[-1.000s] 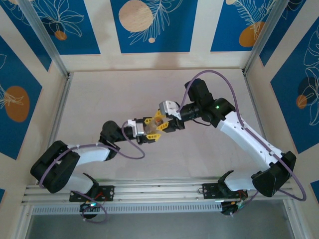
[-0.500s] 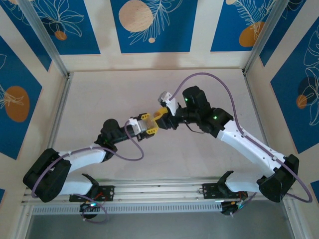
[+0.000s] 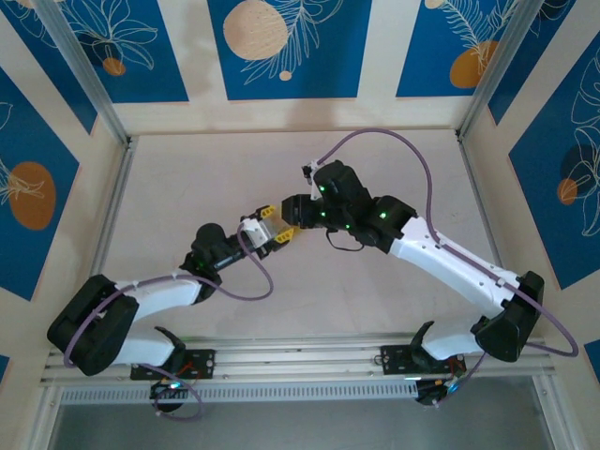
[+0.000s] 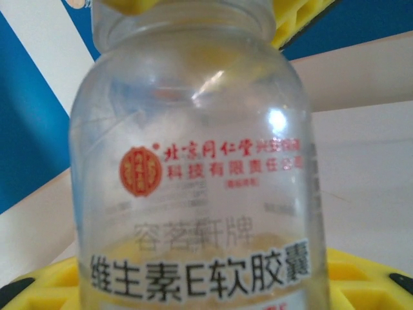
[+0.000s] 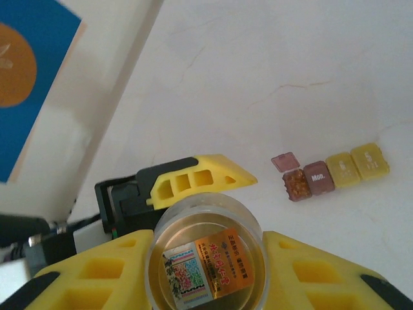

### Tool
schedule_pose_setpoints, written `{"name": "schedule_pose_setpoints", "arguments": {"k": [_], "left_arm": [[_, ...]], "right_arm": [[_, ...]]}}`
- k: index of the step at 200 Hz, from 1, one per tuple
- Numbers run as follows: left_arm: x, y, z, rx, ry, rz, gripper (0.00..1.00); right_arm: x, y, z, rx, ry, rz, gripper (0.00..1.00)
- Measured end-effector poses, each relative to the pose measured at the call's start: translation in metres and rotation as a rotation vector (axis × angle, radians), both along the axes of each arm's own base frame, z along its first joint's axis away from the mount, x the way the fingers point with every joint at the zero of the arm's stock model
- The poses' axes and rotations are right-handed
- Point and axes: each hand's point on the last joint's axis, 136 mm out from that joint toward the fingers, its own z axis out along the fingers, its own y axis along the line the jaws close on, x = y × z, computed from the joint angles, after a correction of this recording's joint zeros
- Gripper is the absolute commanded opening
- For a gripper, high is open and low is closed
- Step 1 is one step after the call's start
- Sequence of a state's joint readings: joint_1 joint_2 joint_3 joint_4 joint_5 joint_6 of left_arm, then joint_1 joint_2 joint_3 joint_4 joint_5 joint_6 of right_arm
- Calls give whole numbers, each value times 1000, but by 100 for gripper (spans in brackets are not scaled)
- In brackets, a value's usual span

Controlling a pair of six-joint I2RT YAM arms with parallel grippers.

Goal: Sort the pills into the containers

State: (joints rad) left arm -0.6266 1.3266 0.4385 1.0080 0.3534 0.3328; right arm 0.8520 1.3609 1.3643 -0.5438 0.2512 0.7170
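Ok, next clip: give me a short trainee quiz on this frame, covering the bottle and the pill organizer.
1. True or false: every compartment of the pill organizer is closed.
2. The bottle is: A) lying on the table; B) between the left claw and right claw; C) inside the organizer.
3. What word is printed on the closed dark red lid?

Key: 1 false, the end dark red compartment is open. 2 B. 3 Mon.
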Motion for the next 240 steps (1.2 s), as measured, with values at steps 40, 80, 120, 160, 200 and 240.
{"name": "schedule_pose_setpoints", "arguments": {"k": [40, 80, 120, 160, 200, 240], "left_arm": [[-5, -5, -2, 3, -32, -23, 0], [-14, -7, -3, -9, -56, -54, 0], [-19, -5, 11, -55, -114, -68, 0], [-24, -7, 20, -101, -137, -101, 0], [-30, -11, 21, -121, -125, -147, 0], [-43, -15, 22, -132, -116, -225, 0]], "right_arm": [[14, -4, -7, -9, 17, -125, 53], [25, -8, -7, -15, -7, -167, 52], [45, -27, -5, -47, -47, -204, 52], [43, -32, 26, -12, -155, -39, 50], [-4, -44, 88, 37, -491, 294, 52], [-72, -35, 95, -17, -870, 762, 55]]}}
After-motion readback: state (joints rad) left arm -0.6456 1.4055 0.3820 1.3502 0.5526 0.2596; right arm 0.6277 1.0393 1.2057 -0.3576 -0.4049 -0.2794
